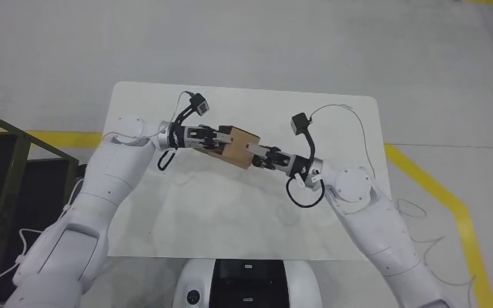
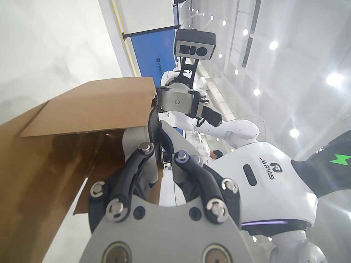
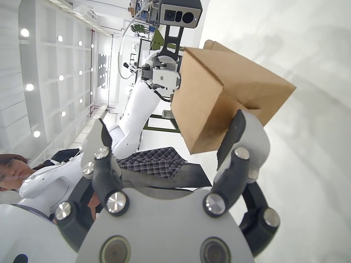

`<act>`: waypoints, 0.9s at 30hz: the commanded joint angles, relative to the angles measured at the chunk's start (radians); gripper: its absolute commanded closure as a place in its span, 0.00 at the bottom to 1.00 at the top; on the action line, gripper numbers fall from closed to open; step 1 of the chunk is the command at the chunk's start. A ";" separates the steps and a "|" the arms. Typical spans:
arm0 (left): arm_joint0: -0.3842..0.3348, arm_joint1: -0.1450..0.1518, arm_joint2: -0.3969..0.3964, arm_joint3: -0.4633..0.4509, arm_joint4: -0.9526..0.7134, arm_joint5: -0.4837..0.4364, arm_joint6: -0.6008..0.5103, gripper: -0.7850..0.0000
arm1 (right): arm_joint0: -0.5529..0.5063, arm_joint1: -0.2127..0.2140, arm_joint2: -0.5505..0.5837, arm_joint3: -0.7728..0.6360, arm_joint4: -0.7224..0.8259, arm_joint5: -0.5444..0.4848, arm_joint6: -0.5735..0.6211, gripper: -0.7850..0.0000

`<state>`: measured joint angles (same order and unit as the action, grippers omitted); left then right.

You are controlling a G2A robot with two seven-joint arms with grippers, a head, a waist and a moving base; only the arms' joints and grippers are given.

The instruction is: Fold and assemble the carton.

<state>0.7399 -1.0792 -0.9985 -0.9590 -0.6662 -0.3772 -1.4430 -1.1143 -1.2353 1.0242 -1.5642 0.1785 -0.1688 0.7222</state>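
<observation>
A brown cardboard carton (image 1: pixel 240 145) hangs above the middle of the white table (image 1: pixel 231 223), held up between both arms. My left gripper (image 1: pixel 221 138) comes in from the left and is shut on the carton's wall edge; in the left wrist view its fingers (image 2: pixel 146 138) pinch the corrugated edge of the carton (image 2: pixel 68 127). My right gripper (image 1: pixel 260 157) sits at the carton's opposite end. In the right wrist view this gripper (image 3: pixel 170 121) stands open, with one finger (image 3: pixel 235 135) lying against the side of the carton (image 3: pixel 219 88) and the other well apart from it.
A dark green metal frame (image 1: pixel 15 154) stands off the table's left side. Bare table surface lies in front of the carton and behind it. Loose cables trail near the right arm's wrist (image 1: pixel 304 196).
</observation>
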 commanded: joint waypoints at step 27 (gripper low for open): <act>-0.004 0.006 -0.021 -0.016 -0.010 -0.015 0.015 1.00 | -0.007 0.001 0.021 -0.006 0.000 -0.012 -0.003 0.00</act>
<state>0.7360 -1.0750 -1.0156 -0.9786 -0.6774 -0.3905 -1.4298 -1.1174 -1.2354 1.0397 -1.5657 0.1781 -0.1802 0.7198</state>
